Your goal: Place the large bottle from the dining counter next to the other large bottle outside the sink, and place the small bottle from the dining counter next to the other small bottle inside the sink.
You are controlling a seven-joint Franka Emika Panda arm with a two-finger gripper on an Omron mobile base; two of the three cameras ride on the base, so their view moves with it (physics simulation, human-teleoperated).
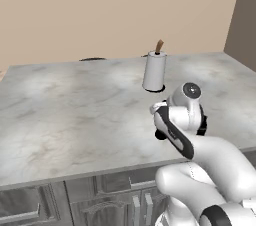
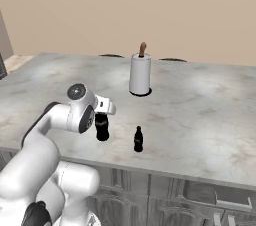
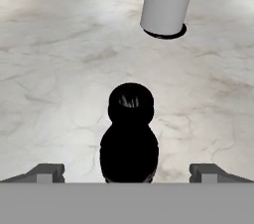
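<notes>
We look down along the gripper (image 3: pixel 128 172) at a black bottle (image 3: pixel 129 139) standing upright on the marbled grey table (image 3: pixel 59 69). Its rounded cap faces us, with the wider body below. The bottle sits between our two grey fingertips (image 3: pixel 45 172) — one on each side, both well clear of it, so the jaws stand wide apart. Farther off, a white paper towel roll (image 3: pixel 166 0) rises from a dark round base — its top is cut off.

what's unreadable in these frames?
- Large bottle: its upper part is behind the hand in the right base view; its base is cut off in the hand view.
- Small bottle: too small for detail.
- Paper towel roll: top cut off in the hand view.
</notes>
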